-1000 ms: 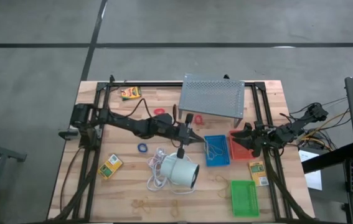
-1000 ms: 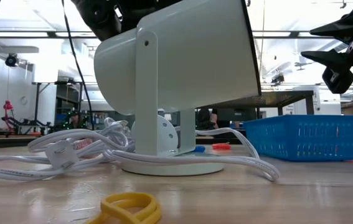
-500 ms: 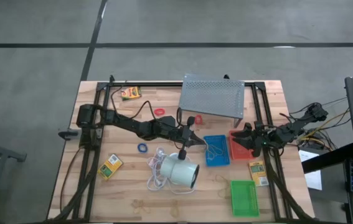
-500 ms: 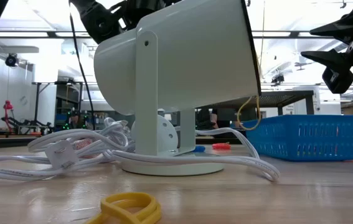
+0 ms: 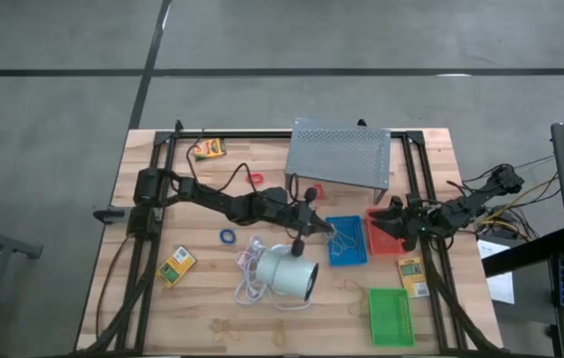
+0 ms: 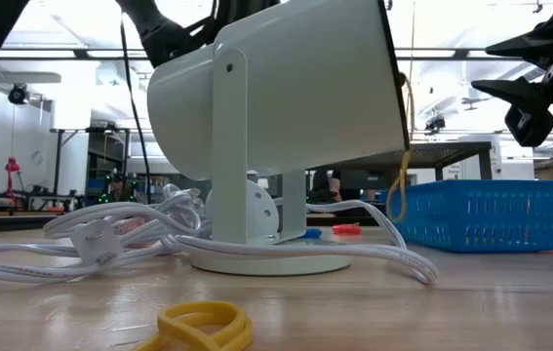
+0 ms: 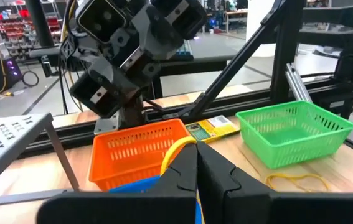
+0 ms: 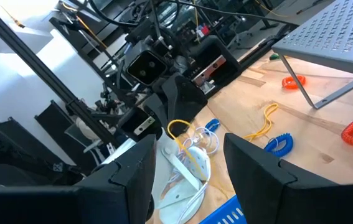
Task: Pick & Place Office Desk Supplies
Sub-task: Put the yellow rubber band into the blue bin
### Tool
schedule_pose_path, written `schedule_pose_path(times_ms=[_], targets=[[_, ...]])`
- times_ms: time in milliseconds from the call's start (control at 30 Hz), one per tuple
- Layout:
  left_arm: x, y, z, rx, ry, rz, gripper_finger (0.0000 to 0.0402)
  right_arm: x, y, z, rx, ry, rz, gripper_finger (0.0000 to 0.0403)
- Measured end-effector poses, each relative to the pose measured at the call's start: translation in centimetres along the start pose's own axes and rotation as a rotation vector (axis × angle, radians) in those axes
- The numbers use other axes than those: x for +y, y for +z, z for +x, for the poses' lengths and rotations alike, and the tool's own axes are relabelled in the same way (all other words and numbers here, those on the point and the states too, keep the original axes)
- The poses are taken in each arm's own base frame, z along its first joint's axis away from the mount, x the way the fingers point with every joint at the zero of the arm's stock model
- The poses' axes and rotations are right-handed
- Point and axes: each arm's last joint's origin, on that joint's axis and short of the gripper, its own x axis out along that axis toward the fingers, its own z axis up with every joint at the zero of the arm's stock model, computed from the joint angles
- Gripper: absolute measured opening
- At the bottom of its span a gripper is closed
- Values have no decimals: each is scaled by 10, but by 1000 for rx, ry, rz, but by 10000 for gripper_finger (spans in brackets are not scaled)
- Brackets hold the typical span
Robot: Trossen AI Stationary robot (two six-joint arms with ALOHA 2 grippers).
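- Your left claw [image 5: 308, 221] hangs above the left edge of the blue tray [image 5: 347, 242], fingers pressed together on a thin tan rubber band [image 6: 402, 146] that dangles as a limp loop; the left wrist view shows its yellow curve [image 7: 177, 151] between the dark fingertips.
- Your right claw [image 5: 389, 220] waits over the red tray [image 5: 381, 234], its blocky fingers partly open and holding nothing.
- The blue, red and green tray [image 5: 391, 316] are rectangular mesh-walled plastic baskets on the slatted wooden counter [image 5: 202, 313].
- A smooth white cylinder [image 5: 287, 272] with coiled white cord lies just beside the blue tray.
- More flat rubber bands [image 5: 252, 324] lie loose at the counter's near edge; a small blue loop [image 5: 228, 237] and a yellow printed box [image 5: 176, 266] sit toward the left.
- The grey perforated metal stand [image 5: 340, 156] sits at the far side.
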Motion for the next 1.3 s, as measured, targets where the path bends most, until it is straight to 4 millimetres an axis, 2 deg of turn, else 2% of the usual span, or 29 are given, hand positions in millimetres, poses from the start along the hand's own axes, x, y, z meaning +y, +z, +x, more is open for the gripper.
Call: schedule_pose_path(times_ms=[300, 767, 1000, 1167, 1300], targets=[[3, 20, 6, -61, -15, 17, 2, 0, 0, 0, 0, 0, 0, 185], [5, 31, 10, -86, -46, 25, 2, 0, 0, 0, 0, 0, 0, 185], [4, 25, 11, -50, -50, 15, 2, 0, 0, 0, 0, 0, 0, 185], [3, 4, 17, 4, -56, -2, 2, 0, 0, 0, 0, 0, 0, 185], [3, -3, 19, 35, -57, -11, 2, 0, 0, 0, 0, 0, 0, 185]])
